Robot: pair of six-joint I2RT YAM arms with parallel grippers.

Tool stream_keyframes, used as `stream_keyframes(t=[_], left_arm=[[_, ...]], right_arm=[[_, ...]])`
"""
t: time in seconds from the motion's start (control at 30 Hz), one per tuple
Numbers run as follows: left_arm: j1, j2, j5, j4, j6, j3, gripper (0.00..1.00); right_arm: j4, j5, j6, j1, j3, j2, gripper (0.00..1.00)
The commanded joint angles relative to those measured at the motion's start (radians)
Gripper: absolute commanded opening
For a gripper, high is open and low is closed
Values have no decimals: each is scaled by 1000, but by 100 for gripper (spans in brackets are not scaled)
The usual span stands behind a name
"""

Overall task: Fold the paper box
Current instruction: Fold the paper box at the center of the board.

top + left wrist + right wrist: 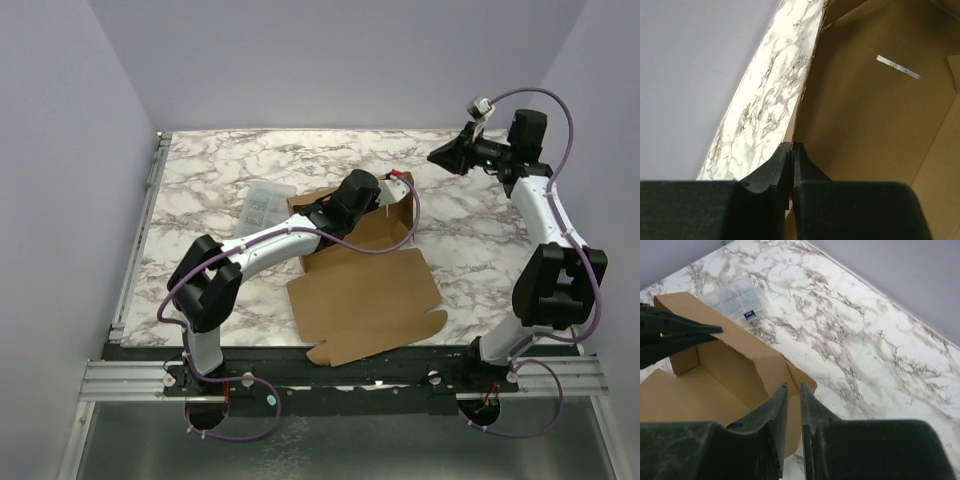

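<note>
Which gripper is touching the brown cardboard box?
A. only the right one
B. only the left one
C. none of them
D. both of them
B: the left gripper has its jaws shut on a raised wall of the paper box, while the right gripper hangs in the air away from it, holding nothing.

No text you can read in any view, one small dark blue label point(749, 314) on the clear plastic case point(732, 295) near the paper box point(725, 355), print too small for you to make out.
</note>
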Motion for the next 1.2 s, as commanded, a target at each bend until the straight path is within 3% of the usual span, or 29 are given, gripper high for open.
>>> stream_keyframes(t=[0.0,0.3,0.67,1.17], left_arm=[[-17,-36,31,12,-19,-8,3],[-29,-22,-29,42,50,24,3],[-31,41,-120,145,164,95,3],[-48,101,-111,151,217,117,4]], right_arm=[[-192,73,-98,51,105,78,19],[-473,130,-252,118,333,234,18],[-520,144,-276,128,369,234,17],[-519,138,-258,140,368,262,17]])
